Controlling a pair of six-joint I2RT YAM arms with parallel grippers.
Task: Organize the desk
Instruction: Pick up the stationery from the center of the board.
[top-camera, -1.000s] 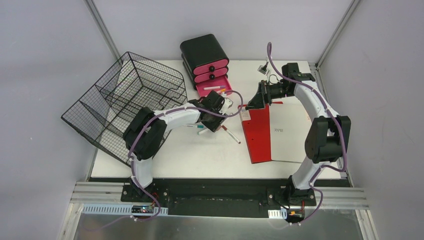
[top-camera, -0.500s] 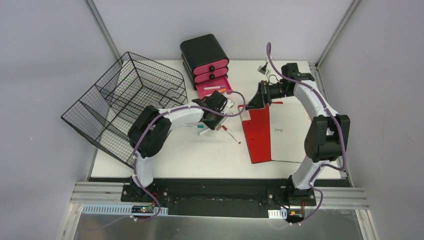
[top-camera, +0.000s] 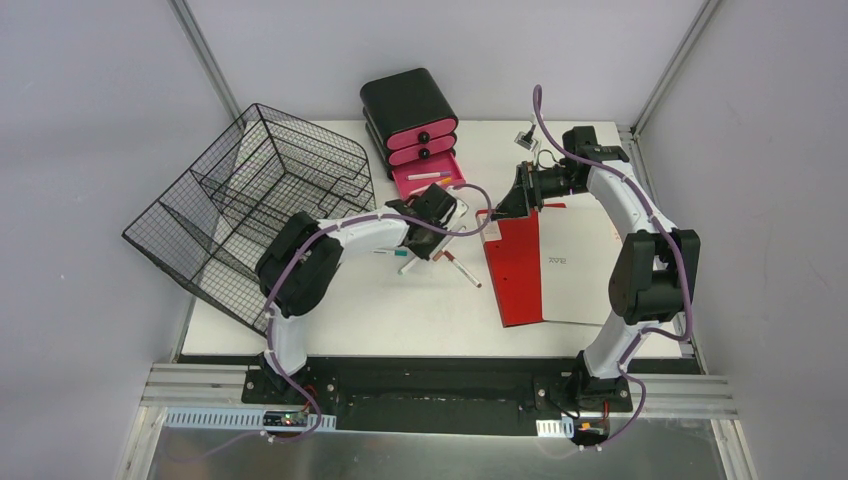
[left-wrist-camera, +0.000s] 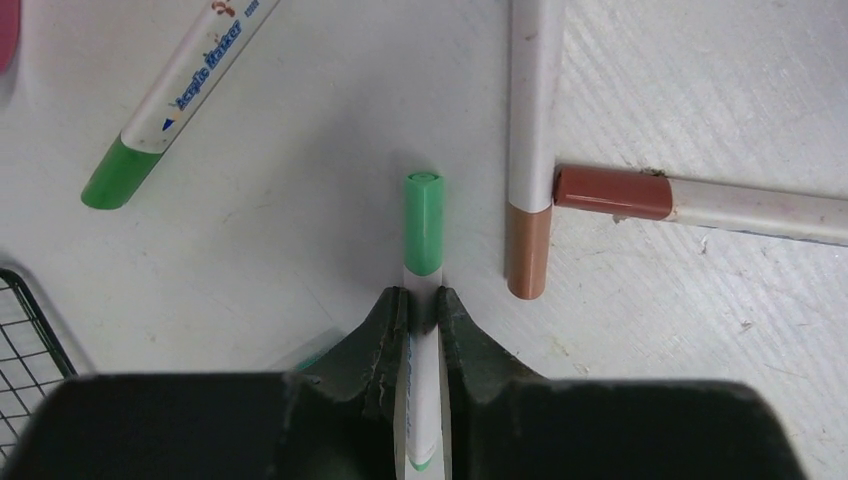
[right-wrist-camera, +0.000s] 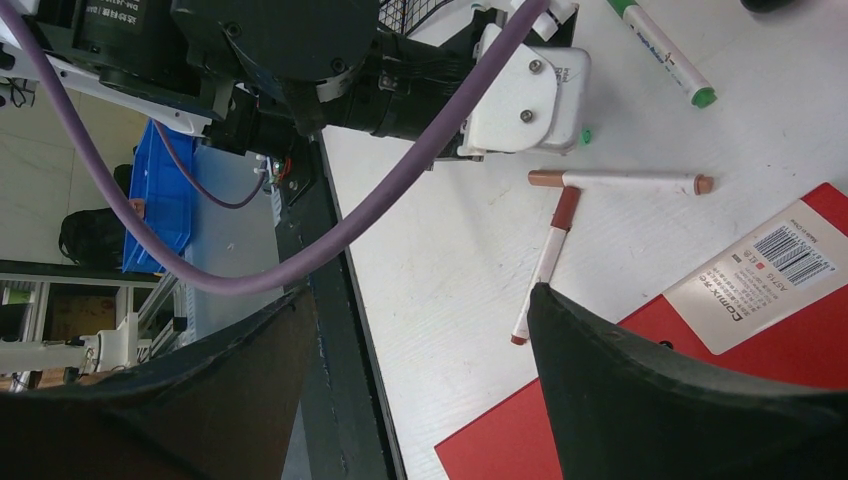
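Since before, left fingers (left-wrist-camera: 388, 325) narrowed, now pinching green marker (left-wrist-camera: 423, 225) on the surface (left-wrist-camera: 300, 200), likely for stowing; right fingers (right-wrist-camera: 640, 390) open, idle.

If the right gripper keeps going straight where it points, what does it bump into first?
Probably the bare white desk, just beside the marker with the red-brown cap. The left arm's wrist lies farther along, though depth is hard to judge.

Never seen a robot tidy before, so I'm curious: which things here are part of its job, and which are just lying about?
In hand: desk; green-capped marker, clamped by left gripper; open pink drawer holding pens.
Lying about, likely later: second green marker; two brown-capped markers; notebook; wire basket.
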